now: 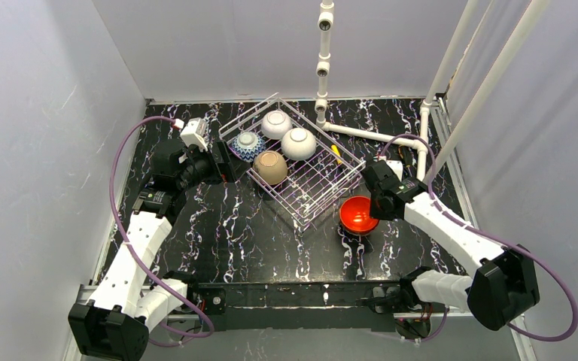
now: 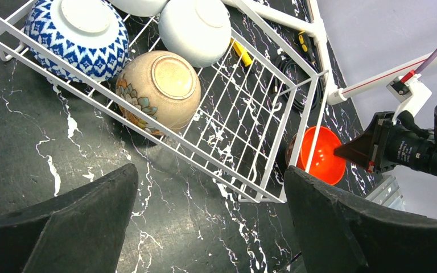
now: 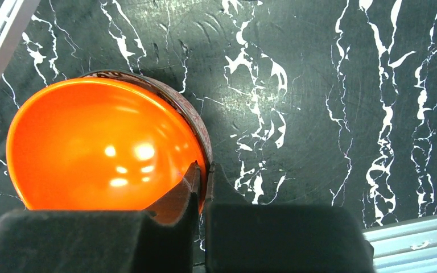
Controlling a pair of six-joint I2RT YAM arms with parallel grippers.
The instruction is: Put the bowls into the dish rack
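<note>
We see the left gripper (image 2: 209,175) spread wide and holding nothing, just beside the dish rack (image 1: 321,183) on its left side. In the rack's far end, four sit upside down: blue-patterned bowl (image 1: 247,145), tan bowl (image 1: 270,167), white bowl (image 1: 276,124), second white bowl (image 1: 299,143). The red-orange bowl (image 1: 358,214) is upright outside the rack, by its near corner, over the black marble table (image 1: 256,233). The right gripper (image 3: 203,173) is pinched on its rim, one finger inside, one outside.
</note>
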